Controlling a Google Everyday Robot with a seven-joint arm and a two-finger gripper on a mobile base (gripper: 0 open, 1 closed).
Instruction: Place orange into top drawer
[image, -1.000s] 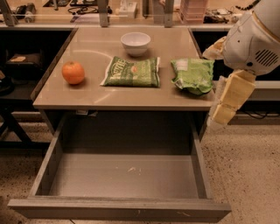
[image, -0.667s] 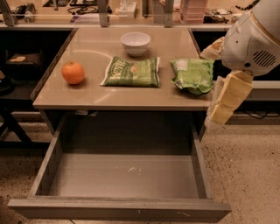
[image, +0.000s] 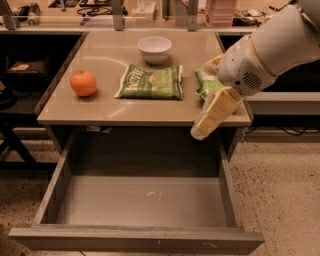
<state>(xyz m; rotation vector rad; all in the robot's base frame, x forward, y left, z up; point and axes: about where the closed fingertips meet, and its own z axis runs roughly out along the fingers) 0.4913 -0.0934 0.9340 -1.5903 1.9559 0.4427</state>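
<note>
Nearest, the top drawer is seen pulled wide open below the tabletop, ready to receive. Just above its right rear corner, the gripper is now found at the front right edge of the tabletop, having been carried leftward from its place out beside the table a second ago; a crumpled green bag is partly hidden by the arm as a result. The jaws are wide apart. Further back and well to the left, the orange is left untouched on the tabletop, with a flat green snack bag lying between it and the gripper. The white bowl is set farthest back. The shift is judged an opening reach toward the orange; the pick itself is not yet begun.
</note>
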